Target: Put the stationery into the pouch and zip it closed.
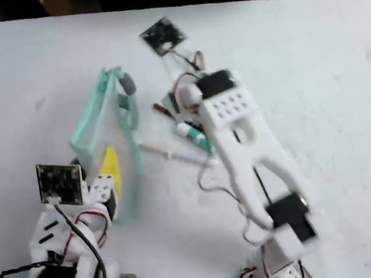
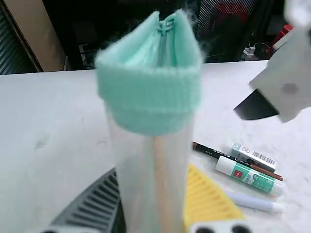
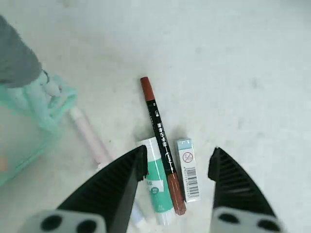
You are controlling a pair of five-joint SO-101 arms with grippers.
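So, right claw (image 3: 178, 154) hovering wide open over pen (image 3: 160, 141), glue stick (image 3: 158, 189), eraser (image 3: 187, 170), all lying beside pouch (image 2: 150, 97). Left claw (image 2: 153, 170) pinching floppy pouch wall. Pen looking light, slick: grab mid-barrel, I'd guess.

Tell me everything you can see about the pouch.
The pouch has a clear, plastic-looking body edged in mint green fabric, with a zipper at the mint end and a grey pull beside it. It stands on edge on the white table, long and narrow from above. The left tool holds its near end, clamped between grey and yellow fingers. A tan stick-like thing shows through the clear wall. I cannot tell whether the zipper is open.
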